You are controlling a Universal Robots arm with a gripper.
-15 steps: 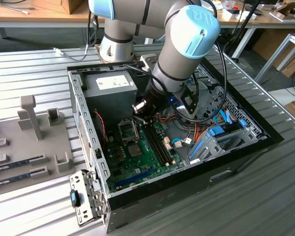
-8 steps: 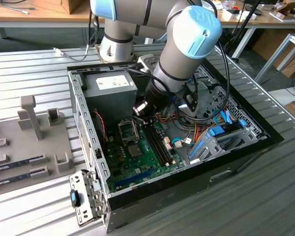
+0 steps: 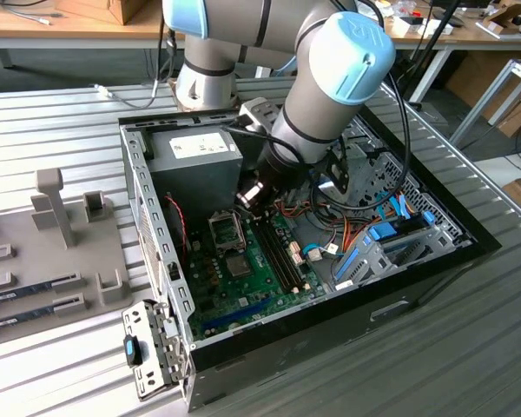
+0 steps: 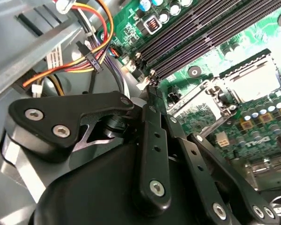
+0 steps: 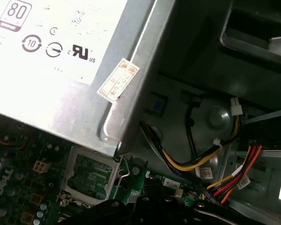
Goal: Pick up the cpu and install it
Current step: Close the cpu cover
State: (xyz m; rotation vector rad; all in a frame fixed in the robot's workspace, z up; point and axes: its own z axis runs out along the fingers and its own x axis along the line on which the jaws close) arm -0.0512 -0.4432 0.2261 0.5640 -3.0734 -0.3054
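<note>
Cpu placement is the step in hand, judging from where the pincer (image 3: pixel 250 195) hangs: low inside the open computer case (image 3: pixel 330 334), just above the motherboard (image 3: pixel 243 287). The pincer is closed, but whether it has hold of anything cannot be told. The cpu cannot be made out for certain, so its place is unclear; if it is being carried, it sits hidden at the tip of the pincer (image 4: pixel 152 93). Nearest the pincer is the metal-framed socket (image 4: pixel 253 82), just beside it on the board, its frame raised and its middle filled by a bright, flat square in the second wrist view (image 5: pixel 91 176). The long dark memory slots (image 4: pixel 210 28) run alongside the pincer. Beyond the socket stands the grey power supply box (image 5: pixel 61 70), and coloured cables (image 5: pixel 201 164) trail off on the pincer's other side.
</note>
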